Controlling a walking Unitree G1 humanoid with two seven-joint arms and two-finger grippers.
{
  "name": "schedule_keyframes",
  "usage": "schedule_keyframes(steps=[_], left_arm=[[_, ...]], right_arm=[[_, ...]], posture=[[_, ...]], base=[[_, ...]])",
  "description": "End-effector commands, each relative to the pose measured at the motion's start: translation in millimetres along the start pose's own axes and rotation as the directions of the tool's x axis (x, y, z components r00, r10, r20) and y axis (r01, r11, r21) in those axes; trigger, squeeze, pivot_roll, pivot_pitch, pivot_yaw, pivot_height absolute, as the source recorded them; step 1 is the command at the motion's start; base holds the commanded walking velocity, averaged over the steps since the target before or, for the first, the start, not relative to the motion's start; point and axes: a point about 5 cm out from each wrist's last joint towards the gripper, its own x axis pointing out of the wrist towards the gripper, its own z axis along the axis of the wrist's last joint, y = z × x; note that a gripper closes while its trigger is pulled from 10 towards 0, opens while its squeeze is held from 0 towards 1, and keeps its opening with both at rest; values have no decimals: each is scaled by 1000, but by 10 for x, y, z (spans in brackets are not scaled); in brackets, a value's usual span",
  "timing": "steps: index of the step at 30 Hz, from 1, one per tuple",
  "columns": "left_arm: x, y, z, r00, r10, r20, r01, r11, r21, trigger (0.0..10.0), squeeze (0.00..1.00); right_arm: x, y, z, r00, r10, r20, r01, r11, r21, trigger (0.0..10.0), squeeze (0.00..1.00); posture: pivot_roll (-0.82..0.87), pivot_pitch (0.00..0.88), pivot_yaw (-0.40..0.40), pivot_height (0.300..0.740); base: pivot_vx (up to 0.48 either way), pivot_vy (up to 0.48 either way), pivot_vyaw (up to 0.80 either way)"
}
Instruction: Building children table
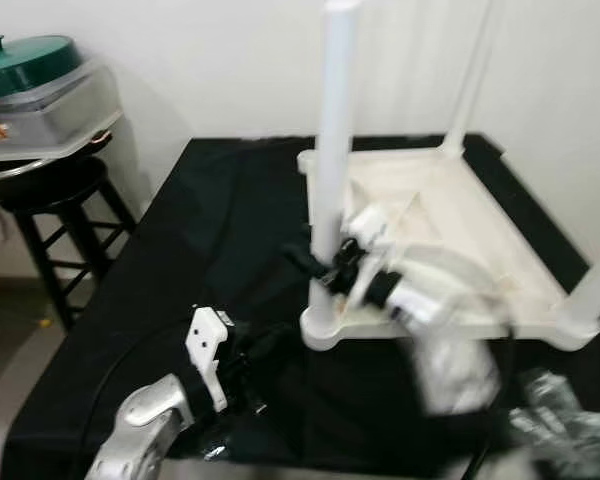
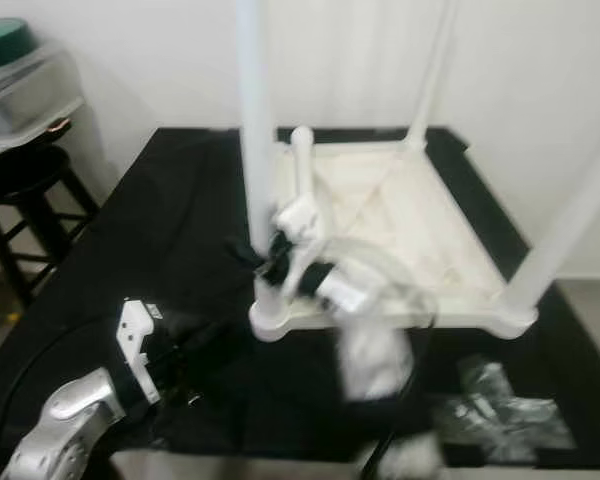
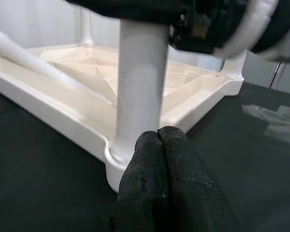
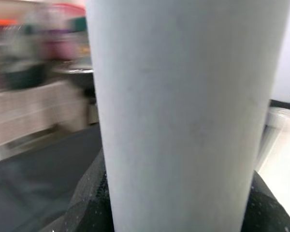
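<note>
Left eye view: the upturned white tabletop (image 1: pixel 450 225) lies on the black-draped bench (image 1: pixel 210 230), nearer its right edge. The right pincer (image 1: pixel 325 268) grasps the near-left leg (image 1: pixel 332 150), standing upright in its corner socket. The left pincer (image 1: pixel 242 385) hovers low, just beside that corner.

Right eye view: a loose leg (image 2: pixel 302 160) lies inside the tabletop.

Left wrist view: the left pincer's fingertips (image 3: pixel 159 145) are clenched together, empty, just short of the socket base.

Right wrist view: the leg (image 4: pixel 183 111) sits between the fingers.

Judgement: the leg is being seated; next calls for a firm downward push, then fetching the loose leg
</note>
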Motion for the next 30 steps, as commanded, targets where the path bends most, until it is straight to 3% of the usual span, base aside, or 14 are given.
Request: schedule_keyframes(steps=[1,4,5,7,8,10,11,12,13,20,22,23,25,30], left_arm=[[-46,21,-9,1000,7,-13,-7,1000,0,10000,0],[-28,39,-24,1000,-2,-19,2,1000,-3,10000,0],[-23,42,-28,1000,-7,-22,7,1000,-2,10000,0],[-20,43,-29,1000,-10,-24,10,1000,-1,10000,0],[-18,44,-28,1000,-7,-21,7,1000,0,10000,0],[-18,44,-28,1000,3,-18,-3,1000,3,10000,0],[-18,43,-26,1000,11,-15,-11,1000,6,10000,0],[-18,43,-26,1000,11,-15,-11,1000,6,10000,0],[-18,43,-25,1000,16,-13,-16,1000,8,10000,0],[-11,36,-28,1000,11,-13,-11,1000,4,10000,0],[-10,34,-30,1000,9,-13,-9,1000,3,10000,0],[-10,31,-30,1000,8,-14,-8,1000,4,10000,0],[-14,24,-30,1000,9,-14,-9,1000,5,10000,0],[-29,9,-31,1000,11,-16,-11,1000,8,10000,0]], right_arm=[[-108,5,-416,979,-71,-191,85,994,69,0,0],[-65,26,-381,985,-15,-172,16,1000,7,0,0],[-37,-10,-370,985,-7,-173,8,1000,7,2667,0],[-21,-38,-364,985,-7,-175,9,1000,13,2667,0],[-5,-68,-348,985,-9,-174,11,1000,10,10000,0],[10,-85,-300,986,36,-161,-33,999,22,10000,0],[14,-97,-257,983,97,-157,-93,995,32,10000,796],[14,-97,-257,983,97,-157,-93,995,32,10000,796],[2,-96,-216,979,128,-157,-123,992,38,10000,1000],[21,-259,41,938,331,-103,-336,941,-32,10000,1000],[27,-294,98,899,424,-108,-431,901,-48,10000,800],[44,-333,152,847,517,-120,-526,848,-58,10000,0],[102,-400,216,770,622,-142,-635,768,-80,10000,0],[210,-440,277,734,663,-145,-676,734,-63,10000,0]], posture=[[-19,113,45,740],[-24,95,46,740],[-25,92,47,740],[-25,92,47,740],[-26,91,49,740],[-18,88,47,740],[-16,88,45,740],[-16,88,45,740],[-16,88,45,740],[-16,84,44,740],[-12,85,44,740],[-5,85,45,740],[4,88,43,740],[19,93,43,740]], base=[[0,0,0],[0,0,0],[0,0,0],[0,0,0],[0,0,0],[0,0,0],[0,0,0],[0,0,0],[0,0,0],[0,0,0],[0,0,0],[0,0,0],[0,0,0],[0,0,0]])
